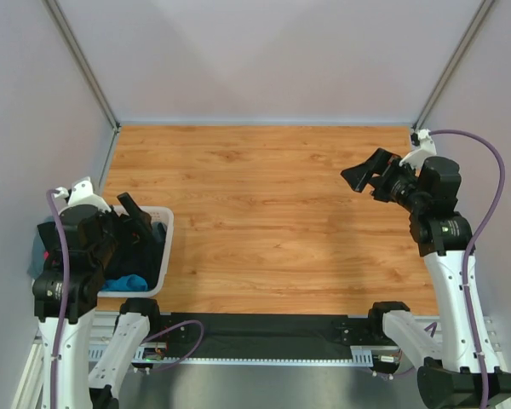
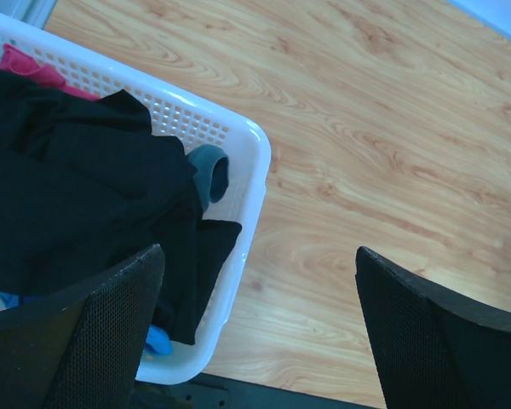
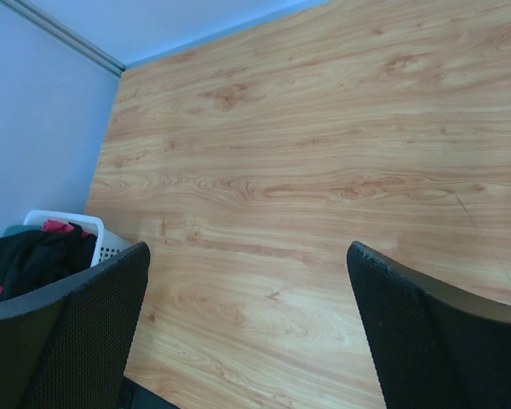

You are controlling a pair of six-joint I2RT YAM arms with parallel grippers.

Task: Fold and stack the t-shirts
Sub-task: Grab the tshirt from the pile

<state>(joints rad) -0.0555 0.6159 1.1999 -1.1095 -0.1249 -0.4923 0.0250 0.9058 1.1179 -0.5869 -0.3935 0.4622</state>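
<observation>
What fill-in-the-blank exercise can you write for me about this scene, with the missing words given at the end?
1. The t-shirts lie heaped in a white plastic ____.
2. The top shirt of the heap is ____ in colour.
3. The left gripper and the right gripper both stand ____, holding nothing.

Missing words: basket; black; open.

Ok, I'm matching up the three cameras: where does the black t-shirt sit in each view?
Top external: black t-shirt at lower left, inside the white basket.
Left wrist: black t-shirt fills the left side, heaped in the basket.
Right wrist: black t-shirt small at the lower left edge.
Shared landmark: the white basket's slotted rim.
</observation>
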